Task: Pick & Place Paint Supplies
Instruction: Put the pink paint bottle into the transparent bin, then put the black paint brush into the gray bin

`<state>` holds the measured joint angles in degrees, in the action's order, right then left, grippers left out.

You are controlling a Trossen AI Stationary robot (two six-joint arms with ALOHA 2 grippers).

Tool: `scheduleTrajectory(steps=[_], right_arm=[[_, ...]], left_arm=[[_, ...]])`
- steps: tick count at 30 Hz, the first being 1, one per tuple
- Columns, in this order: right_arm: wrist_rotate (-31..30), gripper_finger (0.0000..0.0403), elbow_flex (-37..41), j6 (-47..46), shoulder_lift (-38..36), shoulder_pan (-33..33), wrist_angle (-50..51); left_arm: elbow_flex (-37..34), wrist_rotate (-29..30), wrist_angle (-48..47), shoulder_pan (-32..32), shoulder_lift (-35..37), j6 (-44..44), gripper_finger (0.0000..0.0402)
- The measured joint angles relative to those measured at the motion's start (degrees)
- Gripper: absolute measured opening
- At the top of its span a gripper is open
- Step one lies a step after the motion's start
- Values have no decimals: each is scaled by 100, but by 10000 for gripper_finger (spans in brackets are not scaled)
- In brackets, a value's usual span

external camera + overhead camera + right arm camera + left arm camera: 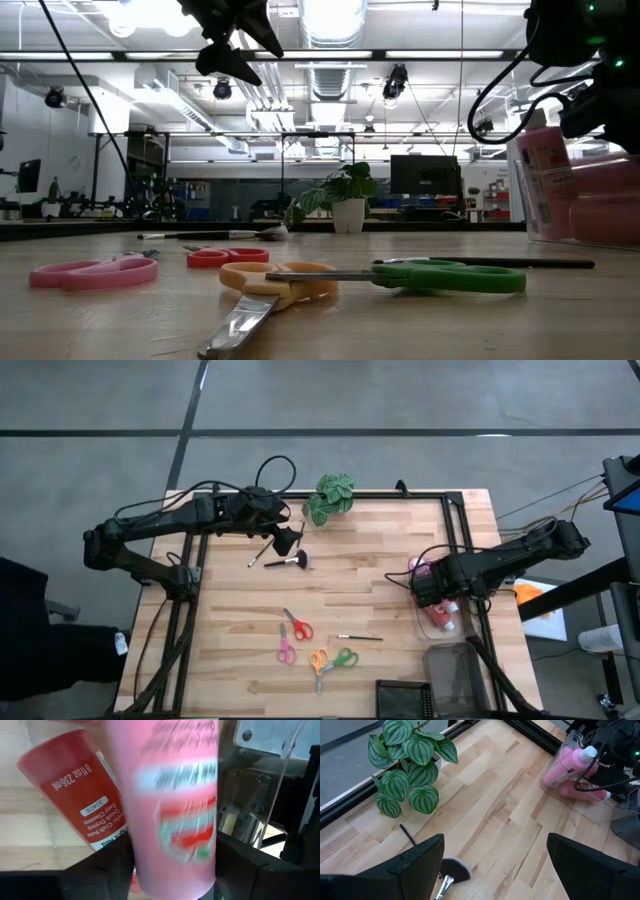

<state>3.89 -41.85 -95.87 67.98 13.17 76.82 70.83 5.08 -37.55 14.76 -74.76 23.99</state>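
Overhead, the wooden table (380, 560) carries a striped-leaf potted plant (328, 497) at its twelve o'clock edge, and just toward six o'clock from it a fan-tipped brush (288, 563) lies beside a thin dark brush (260, 553). Toward the table's six o'clock lie red-handled scissors (297, 626), pink scissors (286, 650) and an orange pair and a green pair (332, 660), with another thin brush (360, 638) at their three o'clock side and a dark mesh tray (404, 698) at the near edge. A clear plastic bin (440, 622) sits at the table's three o'clock edge; a red squeeze bottle (85, 795) lies in it. The left gripper (283, 541) hangs above the two brushes on an arm reaching in from nine o'clock, its jaws spread wide and empty, the fan tip showing between them in its wrist view. The right gripper (432, 588) comes in from three o'clock, low over the bin, its jaws opening around a pink squeeze bottle (170, 805); another pink bottle (572, 767) with a white cap leans in the bin.
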Motion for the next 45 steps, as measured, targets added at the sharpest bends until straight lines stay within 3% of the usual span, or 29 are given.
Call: scheduleTrajectory(steps=[8, 15, 21, 27, 31, 35, 41, 45], right_arm=[[-14, 295, -2, -29, -119, 20, -4], [-14, 298, -84, -23, -264, 20, 33], [-23, 299, -565, -3, -863, 20, 342], [-972, 299, -1278, 790, -1562, 17, 312], [-2330, 299, -1701, 1786, -1899, 15, -407], [-3248, 299, -1832, 3573, -2095, -22, -1733], [-3245, 299, -1607, 6247, -2139, -518, -4167], [-2783, 299, -1380, 7596, -1981, -911, -5156]], left_arm=[[0, 0, 0, -3, 2, 1, 356], [0, 1, 0, -2, 2, 1, 356], [-2, 2, 1, -2, 2, 0, 356], [-1, 0, 0, -2, 2, 0, 356], [0, 1, 1, -2, 2, 1, 356], [0, 1, 1, -2, 2, 1, 356], [0, 0, 1, -2, 2, 0, 356], [0, 1, -1, 2, 2, 1, 356]])
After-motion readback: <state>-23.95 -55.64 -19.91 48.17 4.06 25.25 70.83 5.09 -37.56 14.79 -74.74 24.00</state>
